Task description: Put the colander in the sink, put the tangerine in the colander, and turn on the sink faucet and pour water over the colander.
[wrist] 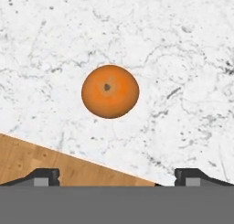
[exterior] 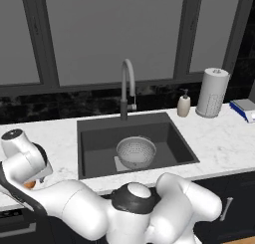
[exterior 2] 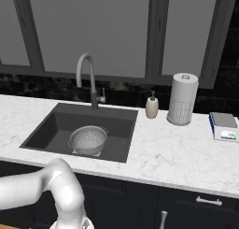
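The white marble counter carries everything, and the sink is taken as the landmark here. It is a dark rectangular basin set into the counter under the window. At the sink's back rim stands the sink faucet, its gooseneck spout arching forward over the basin; no water is seen running from it. To the right of the sink along the back wall stand a paper towel roll and, between it and the faucet, a small soap dispenser.

The colander sits upright on the sink floor, roughly at its centre, near the lighter square at the bottom. That placement reads as the first step done: the bowl is open upward, and the faucet spout arches towards it.

The tangerine lies on the counter to the left of the sink, near the counter's front edge, where a strip of wooden floor shows beyond it. In the left base view a sliver of orange shows just beneath the arm's wrist there.

The end effector hangs above the fruit, looking straight down on it, its jaws spread fully wide and holding nothing. The tangerine lies slightly ahead of the line between the fingertips, so the likely step in hand is lining up for the pick.
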